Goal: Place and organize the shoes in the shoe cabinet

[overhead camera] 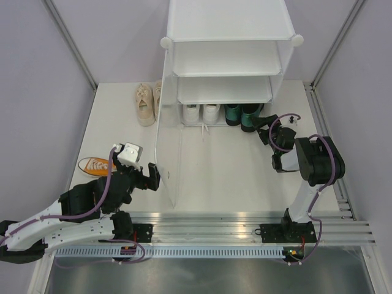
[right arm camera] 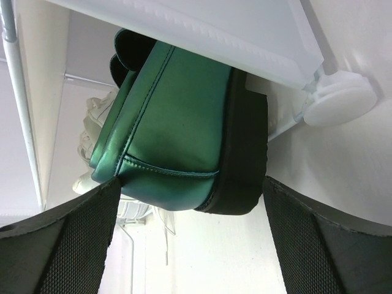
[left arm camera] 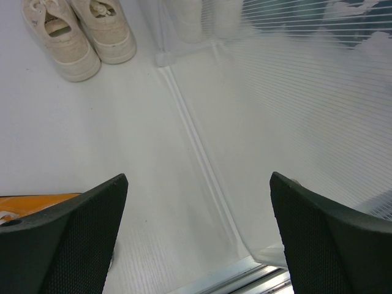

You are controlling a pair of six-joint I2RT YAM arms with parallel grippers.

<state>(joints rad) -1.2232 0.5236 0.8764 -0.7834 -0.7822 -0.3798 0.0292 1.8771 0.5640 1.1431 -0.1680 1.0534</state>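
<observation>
From above, the shoe cabinet (overhead camera: 226,61) holds the white sneakers (overhead camera: 201,113) and dark green heels (overhead camera: 242,116) on its bottom tier. The cream sneakers (overhead camera: 146,103) and one orange sneaker (overhead camera: 95,165) sit outside on the table (overhead camera: 233,165), so roughly half looks done. The left wrist view shows the left gripper (left arm camera: 199,177) spread wide and empty beside the side panel (left arm camera: 306,104); the right wrist view shows the right gripper (right arm camera: 191,190) gaping around the back of the dark green heels, not clamped.

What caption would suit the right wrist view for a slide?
Open right gripper facing the heel of a dark green shoe under a white cabinet shelf.
</observation>
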